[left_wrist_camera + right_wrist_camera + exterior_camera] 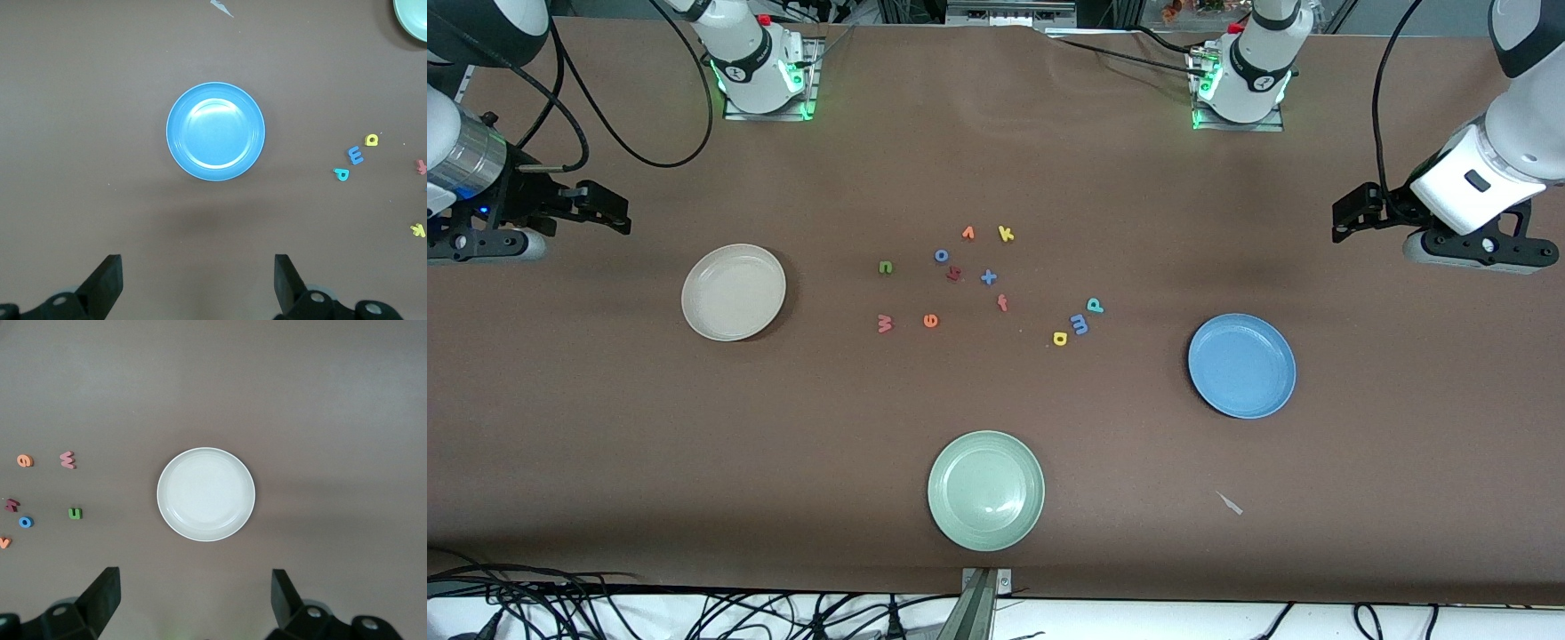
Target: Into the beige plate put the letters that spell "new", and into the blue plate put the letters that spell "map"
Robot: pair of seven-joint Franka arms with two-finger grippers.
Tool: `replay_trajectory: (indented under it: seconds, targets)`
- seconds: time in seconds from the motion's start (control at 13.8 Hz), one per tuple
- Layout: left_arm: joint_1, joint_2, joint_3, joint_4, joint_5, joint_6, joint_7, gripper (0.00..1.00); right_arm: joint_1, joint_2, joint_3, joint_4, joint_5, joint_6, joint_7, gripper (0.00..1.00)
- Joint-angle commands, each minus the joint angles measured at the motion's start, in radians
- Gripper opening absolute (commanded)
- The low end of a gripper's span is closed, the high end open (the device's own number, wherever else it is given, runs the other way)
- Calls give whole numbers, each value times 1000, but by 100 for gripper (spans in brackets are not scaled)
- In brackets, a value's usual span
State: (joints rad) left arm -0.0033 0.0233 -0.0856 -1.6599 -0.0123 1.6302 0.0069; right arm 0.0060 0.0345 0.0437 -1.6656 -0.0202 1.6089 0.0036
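Brown surface [996,178] carries everything, and I see nothing sorted yet. Both plates are bare: beige plate [734,292] at nine o'clock, blue plate [1242,365] at four. Letters n [885,267], e [931,321], w [885,324], m [1079,325], a [1060,338], p [1095,306] lie loose mid-surface. Left gripper [197,277] and right gripper [193,593] wait, fingers apart.

The whole table [996,160] is seen from a high front camera that faces both robot bases, from rather far away. The blue plate [215,131] is looked down on from above by the left wrist camera, and the beige plate [206,493] by the right wrist camera, both from fairly high. Both plates and some small letters are shared with the front view.
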Motion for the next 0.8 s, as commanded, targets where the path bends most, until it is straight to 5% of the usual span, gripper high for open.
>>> replay_trajectory:
  seconds: [0.0, 0.73]
  targets:
    - [0, 17, -2, 31, 0, -12, 4, 100, -18, -7, 13, 12, 13, -21, 12, 100]
    - [0, 17, -2, 31, -1, -15, 2, 100, -12, -2, 8, 12, 8, -21, 12, 100]
